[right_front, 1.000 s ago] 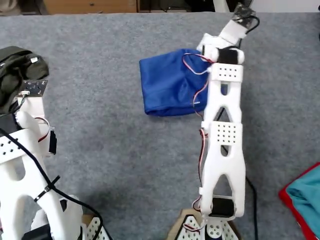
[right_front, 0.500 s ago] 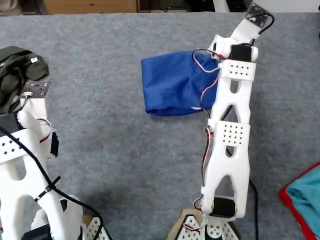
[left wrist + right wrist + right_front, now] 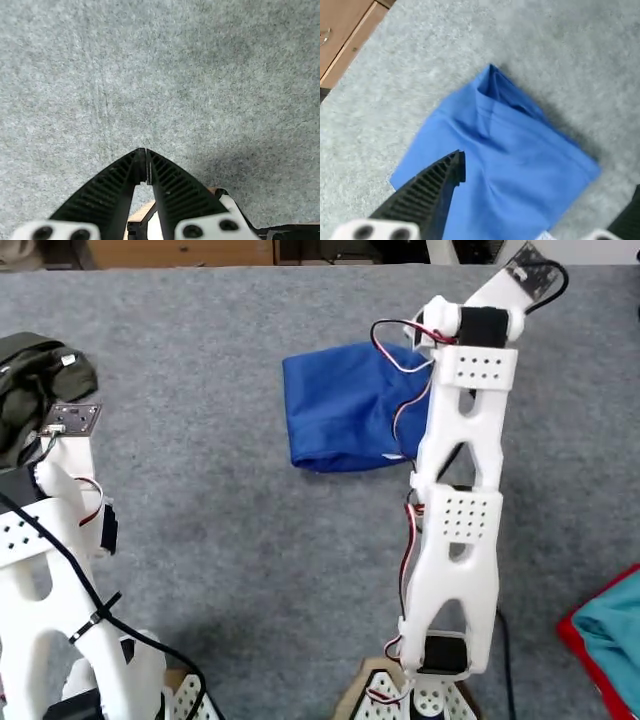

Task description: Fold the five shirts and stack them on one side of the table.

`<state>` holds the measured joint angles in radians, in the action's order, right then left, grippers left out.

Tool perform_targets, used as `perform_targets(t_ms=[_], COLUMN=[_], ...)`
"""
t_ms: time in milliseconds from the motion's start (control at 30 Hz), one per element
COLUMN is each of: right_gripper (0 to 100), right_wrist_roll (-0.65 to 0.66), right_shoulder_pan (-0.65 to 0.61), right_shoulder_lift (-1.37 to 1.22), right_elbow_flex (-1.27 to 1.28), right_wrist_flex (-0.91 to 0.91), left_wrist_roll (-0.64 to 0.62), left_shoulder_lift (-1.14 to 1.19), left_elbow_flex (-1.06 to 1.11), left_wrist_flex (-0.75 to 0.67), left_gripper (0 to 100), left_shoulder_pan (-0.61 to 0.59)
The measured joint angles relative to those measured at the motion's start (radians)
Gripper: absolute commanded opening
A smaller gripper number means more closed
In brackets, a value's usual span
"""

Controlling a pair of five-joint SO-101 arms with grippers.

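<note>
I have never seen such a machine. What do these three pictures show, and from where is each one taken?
These are two white robot arms at a grey table. One picture looks down from above: the right arm is stretched out beside a blue shirt, and the left arm is near a dark green cloth. At the table's right edge lies teal and red cloth. The other two pictures come from cameras on the wrists. The left gripper is shut and empty over bare table. The right gripper is open above the blue shirt and holds nothing.
</note>
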<state>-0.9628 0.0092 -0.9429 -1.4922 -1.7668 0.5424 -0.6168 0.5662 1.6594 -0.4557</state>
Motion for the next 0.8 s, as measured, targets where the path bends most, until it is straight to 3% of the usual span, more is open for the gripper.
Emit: perform_targets(t_ms=[167, 467, 800], right_gripper=[48.2, 48.2, 48.2], right_wrist_roll=[-0.071, -0.238, -0.453], right_shoulder_pan=[0.000, -0.061, -0.078], right_shoulder_lift=[0.176, 0.634, 0.667], right_elbow_flex=[0.290, 1.086, 1.591], right_wrist_flex=[0.000, 0.026, 0.583], left_wrist_roll=[0.000, 0.000, 0.000], left_shoulder_lift=[0.000, 0.000, 0.000], left_elbow_flex=[0.000, 0.000, 0.000], left_wrist_flex=[0.032, 0.032, 0.083], left_gripper=[2, 2, 2], left_shoulder_pan=[0.000, 0.000, 0.000])
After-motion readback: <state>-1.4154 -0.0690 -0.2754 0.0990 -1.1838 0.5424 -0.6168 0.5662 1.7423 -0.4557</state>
